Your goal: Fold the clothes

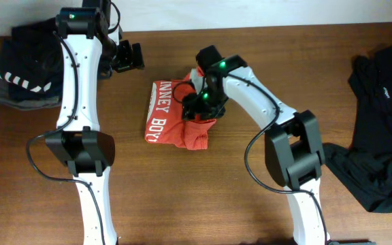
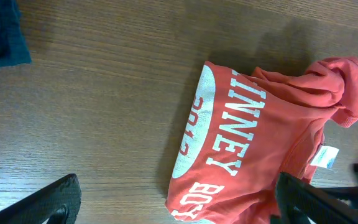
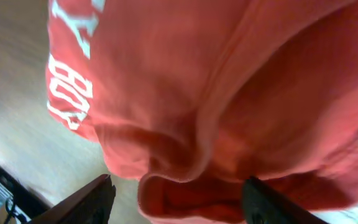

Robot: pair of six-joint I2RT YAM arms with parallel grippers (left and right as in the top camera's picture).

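The clothes, one orange-red T-shirt (image 1: 175,119) with large white lettering, lie bunched and partly folded in the middle of the table. My right gripper (image 1: 201,102) hangs low over the shirt's right half. In the right wrist view the shirt (image 3: 185,93) fills the frame. A rolled fold sits between that gripper's (image 3: 176,202) spread fingers, with a gap beside the left finger (image 3: 86,202). My left gripper (image 1: 129,58) stands open up and left of the shirt, holding nothing. In the left wrist view its (image 2: 179,208) fingers are wide apart, with the shirt (image 2: 247,143) beyond them.
A dark folded pile with white stripes (image 1: 19,75) lies at the table's far left, and its edge shows as dark blue cloth (image 2: 2,34). A loose black garment (image 1: 380,122) covers the right end. A white label (image 2: 325,157) sticks out of the shirt.
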